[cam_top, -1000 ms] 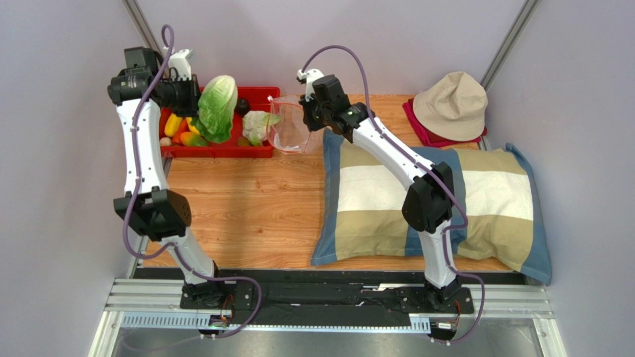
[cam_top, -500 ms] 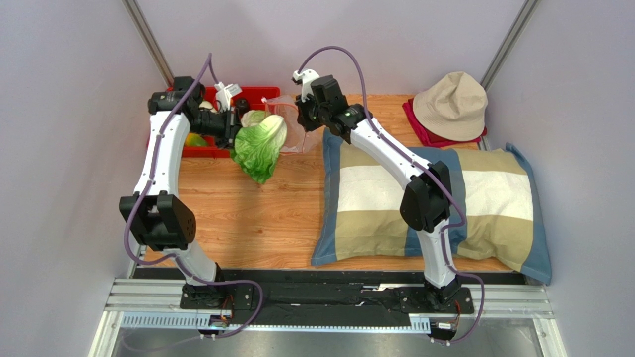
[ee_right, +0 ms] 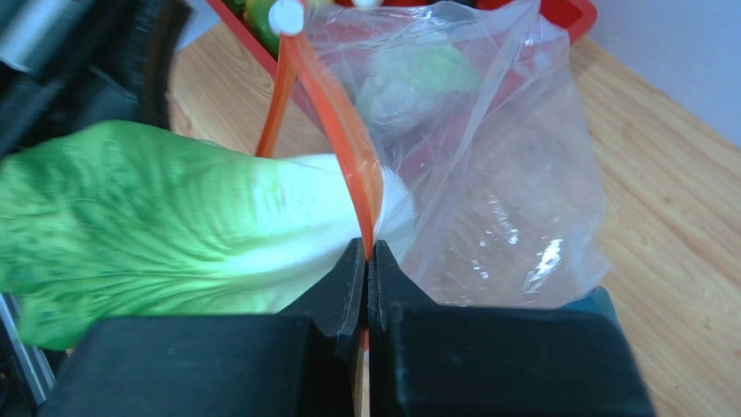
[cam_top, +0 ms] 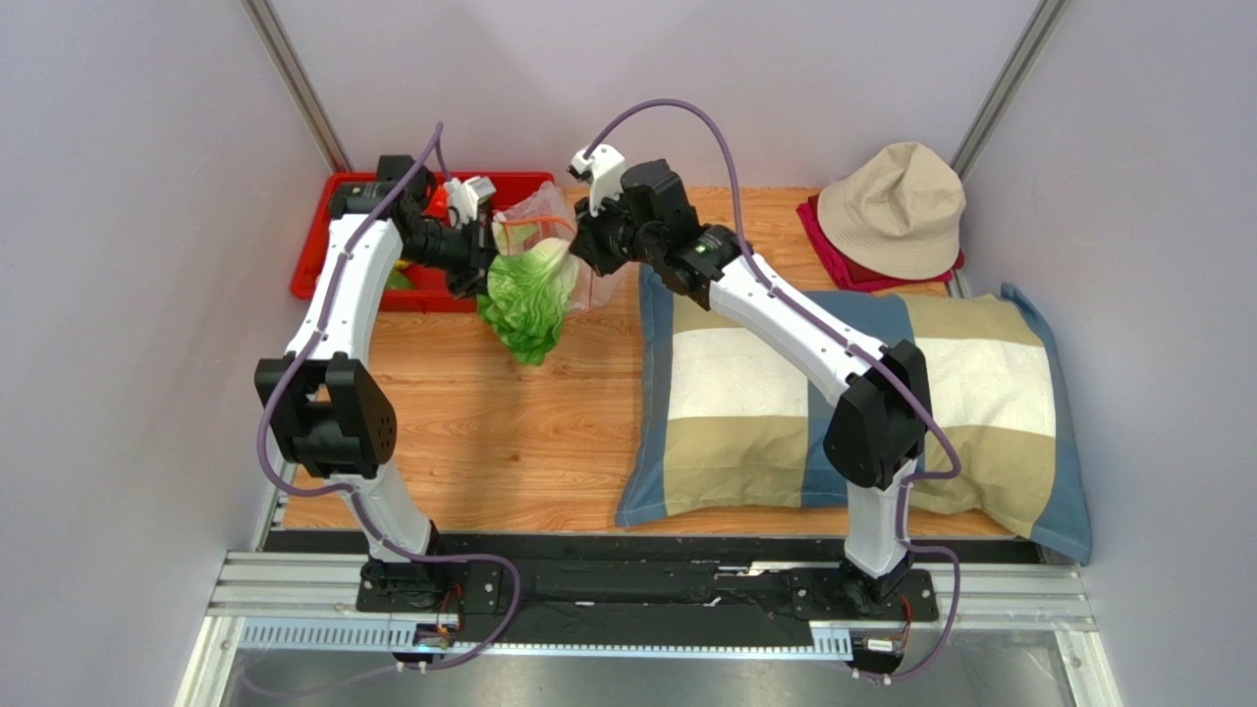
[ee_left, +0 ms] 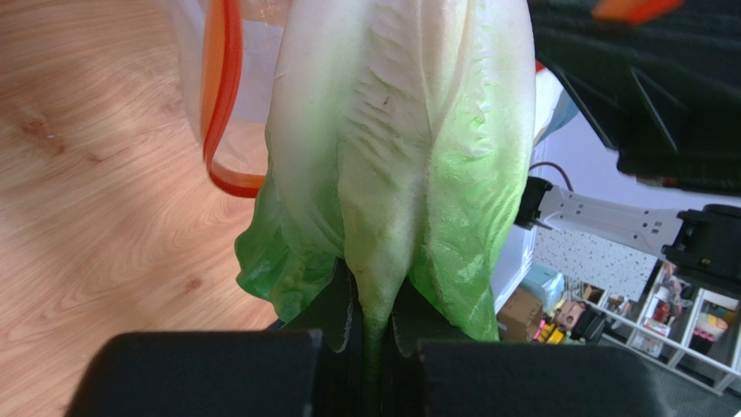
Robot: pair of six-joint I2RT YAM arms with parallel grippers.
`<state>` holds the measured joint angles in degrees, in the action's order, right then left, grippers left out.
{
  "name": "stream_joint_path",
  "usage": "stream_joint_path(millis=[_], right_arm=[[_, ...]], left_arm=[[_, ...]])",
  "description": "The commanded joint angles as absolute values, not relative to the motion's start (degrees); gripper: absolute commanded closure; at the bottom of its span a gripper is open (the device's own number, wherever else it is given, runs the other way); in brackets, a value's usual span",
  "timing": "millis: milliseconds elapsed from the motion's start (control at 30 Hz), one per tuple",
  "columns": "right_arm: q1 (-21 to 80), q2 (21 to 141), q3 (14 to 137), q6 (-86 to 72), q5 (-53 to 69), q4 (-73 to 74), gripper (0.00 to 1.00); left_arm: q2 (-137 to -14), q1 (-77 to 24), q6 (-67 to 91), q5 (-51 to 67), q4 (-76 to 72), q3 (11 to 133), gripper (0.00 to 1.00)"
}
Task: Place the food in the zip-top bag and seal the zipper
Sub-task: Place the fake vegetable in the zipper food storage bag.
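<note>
Feeding the lettuce (cam_top: 528, 299) in is underway: the left gripper (ee_left: 372, 326) clamps its green end, and its white end is just at the zip-top bag (ee_right: 487, 174) mouth. The right gripper (ee_right: 365, 261) pinches the zipper (ee_right: 335, 113) tight, holding the bag aloft. Toy vegetables (ee_right: 248, 13) lie in the red tray (cam_top: 317, 243) behind the bag, and sealing is not yet done. The broad leaves may snag.

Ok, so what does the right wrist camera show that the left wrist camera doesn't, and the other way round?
Right wrist only: the right gripper shut on the zipper, the white slider tab, most of the clear zip-top bag, and a corner of the red tray.
Left wrist only: the left gripper pinching the lettuce by its leafy green end, with the white base pointing away.
Both: the lettuce, the orange-red zipper and the wooden table.
</note>
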<state>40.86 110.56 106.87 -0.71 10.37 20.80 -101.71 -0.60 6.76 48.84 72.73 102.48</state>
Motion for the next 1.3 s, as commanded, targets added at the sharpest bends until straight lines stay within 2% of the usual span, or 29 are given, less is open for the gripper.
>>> stream_joint_path(millis=[0,233,267,300,333,400,567,600,733,900,1167,1267], right_arm=[[41.92,107.31,107.75,2.37,14.93,16.43,1.0],[42.54,106.35,107.4,4.83,19.6,19.51,1.0],[42.63,106.17,107.23,5.09,19.6,20.99,1.0],[42.54,106.0,106.88,5.36,19.69,21.53,1.0],[42.54,105.47,105.92,5.36,19.6,21.88,1.0],[42.54,105.21,105.38,5.27,19.86,22.85,1.0],[41.93,106.6,107.83,0.54,21.62,26.71,1.0],[41.31,106.96,108.45,0.35,22.14,27.5,1.0],[40.34,109.51,113.37,-6.75,28.19,30.06,1.0],[40.25,114.68,123.46,-21.22,35.94,27.78,1.0],[39.82,120.05,128.5,-41.02,41.75,13.82,1.0],[38.06,121.98,128.58,-51.83,41.84,8.45,1.0]], left_arm=[[-99.85,-1.49,12.99,51.15,63.67,100.99,1.0],[-99.41,-0.36,26.67,55.8,50.05,96.08,1.0],[-98.27,1.13,30.63,58.77,45.05,93.45,1.0],[-95.74,1.93,34.85,59.84,33.08,87.69,1.0],[-94.49,3.15,42.72,60.55,27.57,84.93,1.0],[-92.03,3.43,48.05,61.61,16.33,79.66,1.0],[-90.53,4.65,61.76,60.48,2.41,73.49,1.0],[-90.09,4.92,66.22,60.38,-4.59,71.39,1.0],[-88.51,4.31,61.63,53.89,-0.19,73.21,1.0],[-85.26,0.19,50.11,36.15,16.49,77.6,1.0],[-85.34,-6.67,46.94,15.15,26.36,84.19,1.0],[-85.52,-7.29,46.23,16.6,25.84,83.59,0.89]])
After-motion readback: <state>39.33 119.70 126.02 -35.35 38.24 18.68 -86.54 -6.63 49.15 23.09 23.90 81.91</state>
